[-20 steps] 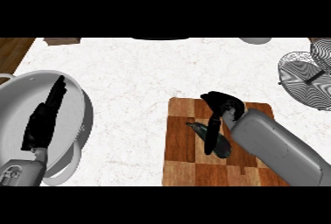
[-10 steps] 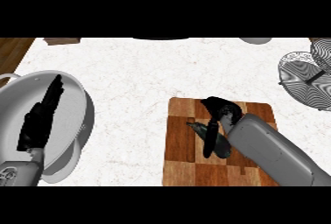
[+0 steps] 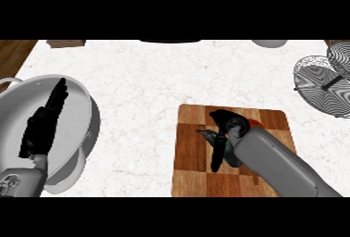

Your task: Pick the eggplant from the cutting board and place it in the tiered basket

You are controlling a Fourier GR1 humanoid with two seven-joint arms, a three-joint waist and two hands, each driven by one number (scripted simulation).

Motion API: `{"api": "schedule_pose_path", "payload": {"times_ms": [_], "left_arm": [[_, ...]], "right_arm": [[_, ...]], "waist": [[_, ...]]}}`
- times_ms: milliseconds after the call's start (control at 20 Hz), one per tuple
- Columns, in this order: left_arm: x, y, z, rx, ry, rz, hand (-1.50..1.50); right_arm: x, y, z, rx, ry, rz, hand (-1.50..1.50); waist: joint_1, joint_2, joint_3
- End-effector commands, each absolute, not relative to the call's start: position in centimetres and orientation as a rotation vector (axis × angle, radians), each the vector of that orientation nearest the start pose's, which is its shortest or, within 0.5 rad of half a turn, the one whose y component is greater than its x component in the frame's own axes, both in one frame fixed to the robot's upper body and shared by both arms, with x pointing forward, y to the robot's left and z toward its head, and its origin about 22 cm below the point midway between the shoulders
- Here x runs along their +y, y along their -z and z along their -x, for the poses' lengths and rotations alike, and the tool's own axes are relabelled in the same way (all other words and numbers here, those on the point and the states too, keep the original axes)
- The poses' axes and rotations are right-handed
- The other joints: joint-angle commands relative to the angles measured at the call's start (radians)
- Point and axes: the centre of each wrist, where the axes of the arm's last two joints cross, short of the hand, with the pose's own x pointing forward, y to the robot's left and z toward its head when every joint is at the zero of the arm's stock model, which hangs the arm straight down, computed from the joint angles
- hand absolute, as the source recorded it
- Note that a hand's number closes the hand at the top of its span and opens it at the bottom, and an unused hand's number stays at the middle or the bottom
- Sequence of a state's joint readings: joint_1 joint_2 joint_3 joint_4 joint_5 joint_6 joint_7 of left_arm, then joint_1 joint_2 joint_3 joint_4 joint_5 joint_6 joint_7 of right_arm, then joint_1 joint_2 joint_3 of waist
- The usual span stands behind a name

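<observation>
Since a moment ago your right hand has dropped lower over the cutting board, its fingers now curling down around the dark eggplant lying there, so the grasp looks to be closing rather than finished. Your left hand rests with fingers straight over the white pan. Farther off on the table, the tiered basket waits at the right edge.
</observation>
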State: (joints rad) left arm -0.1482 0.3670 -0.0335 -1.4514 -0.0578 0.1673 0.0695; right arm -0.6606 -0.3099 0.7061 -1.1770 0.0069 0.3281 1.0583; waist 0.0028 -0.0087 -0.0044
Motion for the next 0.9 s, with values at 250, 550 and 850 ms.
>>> {"api": "schedule_pose_path", "payload": {"times_ms": [250, 550, 850], "left_arm": [[28.6, -3.9, -28.2, -1.532, 0.247, -0.423, 0.00], [29.2, -4.5, -28.5, -1.536, 0.233, -0.429, 0.00], [30.4, -3.9, -28.6, -1.530, 0.221, -0.435, 0.00]], "right_arm": [[-11.2, -3.5, -32.9, -0.345, -1.461, 0.383, 1.50], [-10.1, -3.8, -33.4, -0.416, -1.327, 0.370, 1.50], [-10.8, -6.3, -32.3, -0.554, -1.203, 0.411, 1.50]], "waist": [[0.008, 0.010, 0.004], [0.000, 0.009, 0.004], [-0.006, 0.007, 0.004]]}}
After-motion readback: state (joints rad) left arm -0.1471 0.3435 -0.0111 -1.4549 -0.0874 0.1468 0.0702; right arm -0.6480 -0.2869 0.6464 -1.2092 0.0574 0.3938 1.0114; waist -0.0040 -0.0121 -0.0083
